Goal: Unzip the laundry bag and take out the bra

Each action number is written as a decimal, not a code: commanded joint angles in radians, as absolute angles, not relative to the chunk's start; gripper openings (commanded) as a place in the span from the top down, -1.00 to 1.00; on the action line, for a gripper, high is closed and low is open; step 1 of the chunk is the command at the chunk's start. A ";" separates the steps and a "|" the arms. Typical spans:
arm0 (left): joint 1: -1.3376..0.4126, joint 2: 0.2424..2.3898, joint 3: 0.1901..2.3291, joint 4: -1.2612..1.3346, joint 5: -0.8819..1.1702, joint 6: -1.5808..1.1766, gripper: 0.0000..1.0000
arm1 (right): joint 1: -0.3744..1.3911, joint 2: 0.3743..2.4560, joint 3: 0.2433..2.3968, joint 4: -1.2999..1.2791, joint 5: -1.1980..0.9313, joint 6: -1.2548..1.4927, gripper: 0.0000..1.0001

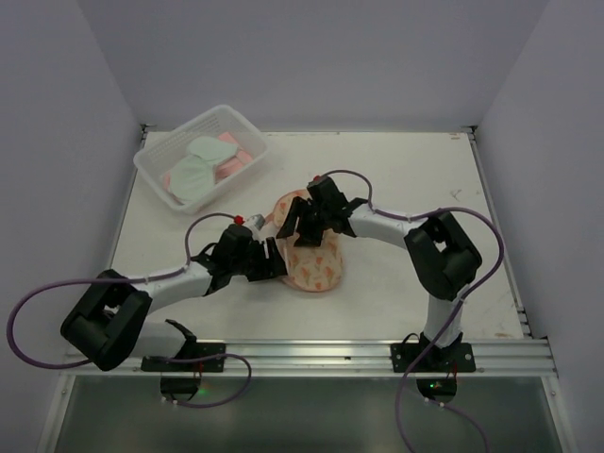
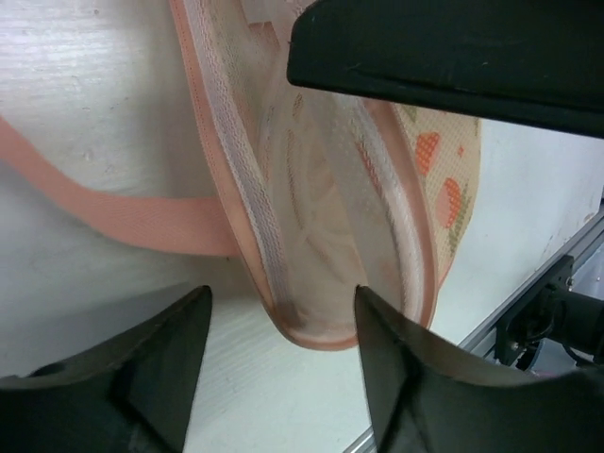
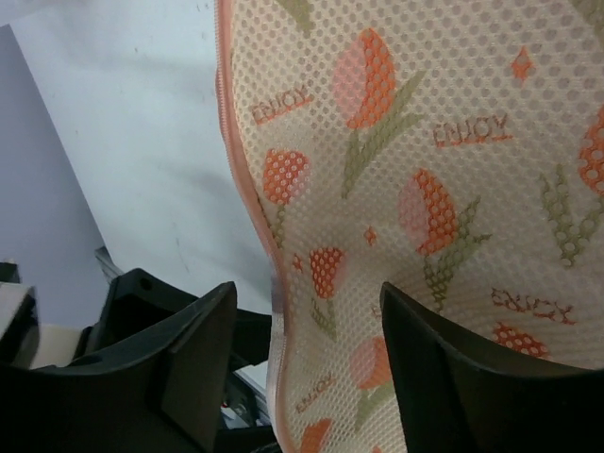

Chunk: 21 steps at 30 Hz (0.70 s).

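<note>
The laundry bag (image 1: pixel 313 261) lies mid-table, peach-pink with red-and-green prints. In the left wrist view it gapes open: its pink zip edge (image 2: pixel 236 189) curves round a pale translucent inside (image 2: pixel 321 274), and no garment shows in there. My left gripper (image 1: pixel 276 260) is open, its jaws either side of the bag's rounded end (image 2: pixel 283 377). My right gripper (image 1: pixel 307 229) is open over the bag's far half, its jaws straddling the printed top's edge (image 3: pixel 307 359). A pale mint-green cupped garment, seemingly the bra (image 1: pixel 195 175), lies in the tub.
The clear plastic tub (image 1: pixel 247 132) stands at the back left and also holds pink items. A pink loop strap (image 2: pixel 123 215) trails from the bag over the table. The metal rail (image 1: pixel 330 354) runs along the near edge. Walls enclose three sides.
</note>
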State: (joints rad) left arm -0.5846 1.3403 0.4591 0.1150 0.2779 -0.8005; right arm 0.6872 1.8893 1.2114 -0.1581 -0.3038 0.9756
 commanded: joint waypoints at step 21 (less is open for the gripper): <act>-0.472 0.807 0.670 -0.543 -0.148 -0.720 -0.96 | 0.689 1.493 1.197 -0.238 -0.128 0.736 -0.48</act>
State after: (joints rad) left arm -0.4824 0.8337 0.5327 -0.4492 -0.0177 -0.7681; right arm 0.6876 1.6245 1.2270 -0.2272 -0.2474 0.8017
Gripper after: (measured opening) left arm 0.962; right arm 0.741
